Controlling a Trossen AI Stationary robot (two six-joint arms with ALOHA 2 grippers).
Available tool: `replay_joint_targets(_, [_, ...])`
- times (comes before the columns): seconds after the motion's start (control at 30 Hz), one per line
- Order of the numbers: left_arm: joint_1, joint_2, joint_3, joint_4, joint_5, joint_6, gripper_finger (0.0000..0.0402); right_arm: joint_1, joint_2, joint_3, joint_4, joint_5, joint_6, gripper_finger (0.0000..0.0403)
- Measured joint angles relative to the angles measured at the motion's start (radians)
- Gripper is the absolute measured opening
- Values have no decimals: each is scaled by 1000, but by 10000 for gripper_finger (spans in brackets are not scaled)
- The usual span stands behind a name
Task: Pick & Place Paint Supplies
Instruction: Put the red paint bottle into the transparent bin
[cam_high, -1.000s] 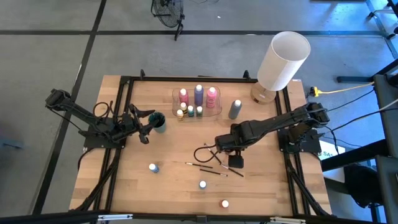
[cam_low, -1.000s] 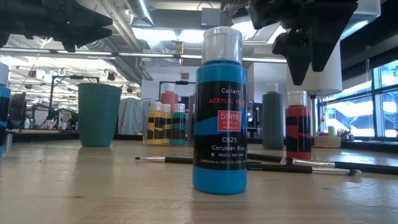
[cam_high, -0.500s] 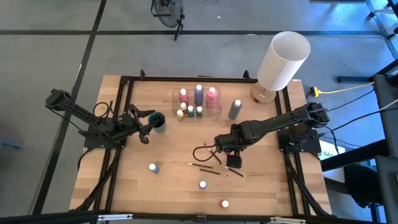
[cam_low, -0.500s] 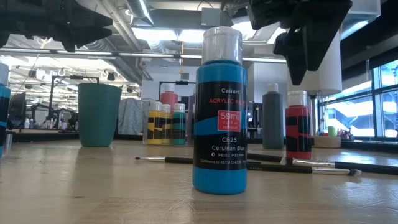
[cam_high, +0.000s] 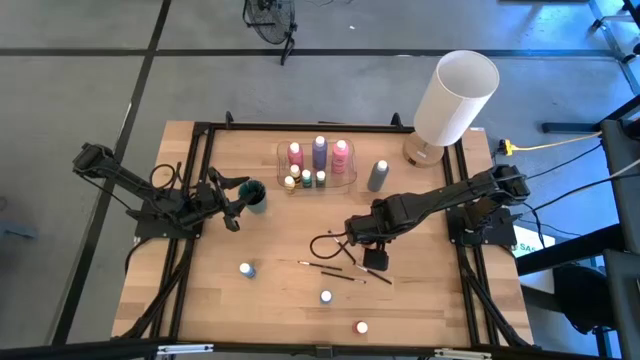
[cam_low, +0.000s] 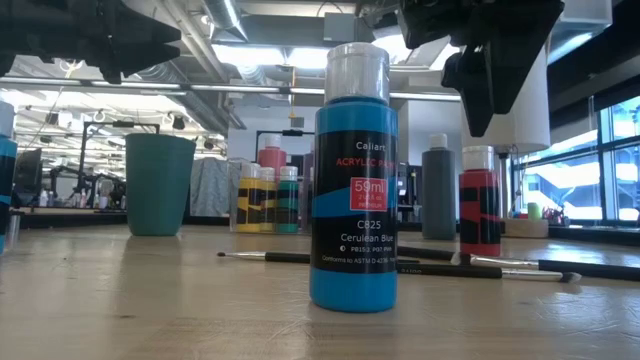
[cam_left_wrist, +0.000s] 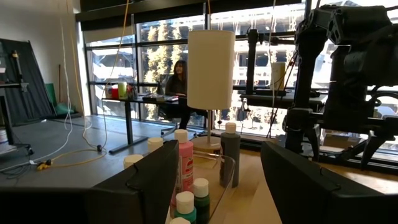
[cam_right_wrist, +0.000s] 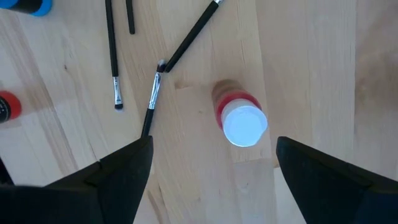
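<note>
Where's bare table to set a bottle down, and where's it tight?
Free: the near-left wood between the white-capped blue bottle and the table's left rail, and the right patch below the grey bottle. Crowded: the clear tray of bottles beside the teal cup, and mid-table, where the open right gripper hovers over the brushes.

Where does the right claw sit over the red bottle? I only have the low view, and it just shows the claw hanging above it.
Observer: The right wrist view shows the right claw open, with the red bottle and its white cap standing between the fingers, nearer one finger than the other.
Operator: Any brushes in the way?
Observer: The paintbrushes lie on the wood to one side of the bottle, and none touches it.
Operator: And the left arm?
Observer: The high view puts the left claw beside the teal cup at the table's left. It is open and holds nothing.
</note>
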Motion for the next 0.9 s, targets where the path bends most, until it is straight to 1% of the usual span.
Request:
replay_joint_targets(0.17, [0, 0, 0, 0, 0, 0, 224, 1, 0, 0, 0, 0, 3, 344])
replay_joint_targets(0.43, [0, 0, 0, 0, 1, 0, 224, 1, 0, 0, 1, -1, 51, 344])
replay_joint_targets(0.9, [0, 0, 0, 0, 2, 0, 224, 7, 0, 0, 5, -2, 44, 344])
